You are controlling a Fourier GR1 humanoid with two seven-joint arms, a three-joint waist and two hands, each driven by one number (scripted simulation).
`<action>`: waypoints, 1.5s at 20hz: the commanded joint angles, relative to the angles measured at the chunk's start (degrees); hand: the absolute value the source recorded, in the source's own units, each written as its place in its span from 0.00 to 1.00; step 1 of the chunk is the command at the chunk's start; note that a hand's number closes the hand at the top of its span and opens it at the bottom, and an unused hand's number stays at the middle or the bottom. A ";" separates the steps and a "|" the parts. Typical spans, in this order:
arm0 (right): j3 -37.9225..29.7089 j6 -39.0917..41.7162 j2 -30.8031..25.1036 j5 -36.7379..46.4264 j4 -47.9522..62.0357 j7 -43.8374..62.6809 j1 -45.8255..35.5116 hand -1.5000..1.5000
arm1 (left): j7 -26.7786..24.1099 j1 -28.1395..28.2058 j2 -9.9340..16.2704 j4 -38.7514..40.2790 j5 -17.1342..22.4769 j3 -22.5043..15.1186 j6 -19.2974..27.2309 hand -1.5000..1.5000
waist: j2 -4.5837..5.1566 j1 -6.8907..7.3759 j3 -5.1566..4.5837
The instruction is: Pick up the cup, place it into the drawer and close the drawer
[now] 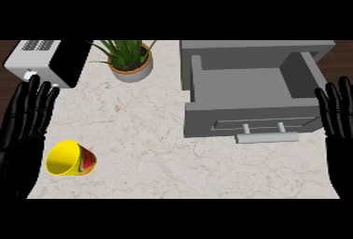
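Yellow cup (69, 158) lies tipped by your worktop's (151, 154) left edge, just beside the open, straight-fingered left hand (24, 121); right hand (338, 116) likewise open.

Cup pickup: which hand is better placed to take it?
Probably the left hand: the yellow cup lies on its side at the counter's left, just beside it. The right hand rests open at the far right, past the open drawer.

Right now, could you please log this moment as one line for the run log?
cup: on its side, counter front-left | drawer: open, nothing inside | left robot hand: open, resting | right robot hand: open, resting
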 commanded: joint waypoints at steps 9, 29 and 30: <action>5.30 2.42 1.95 -3.20 0.69 5.78 -1.34 0.00 | -1.36 6.79 5.58 2.79 31.46 8.55 -19.40 0.00 | 0.66 3.18 0.49; 0.19 4.01 1.10 -5.60 5.25 6.66 -7.06 0.00 | 3.98 7.83 3.22 4.02 32.19 13.66 -24.12 0.00 | 0.61 2.72 0.56; 1.15 4.27 1.56 -4.38 5.13 4.15 -6.10 0.00 | -0.07 8.54 2.65 7.31 32.27 15.41 -27.16 0.00 | 0.61 2.69 0.55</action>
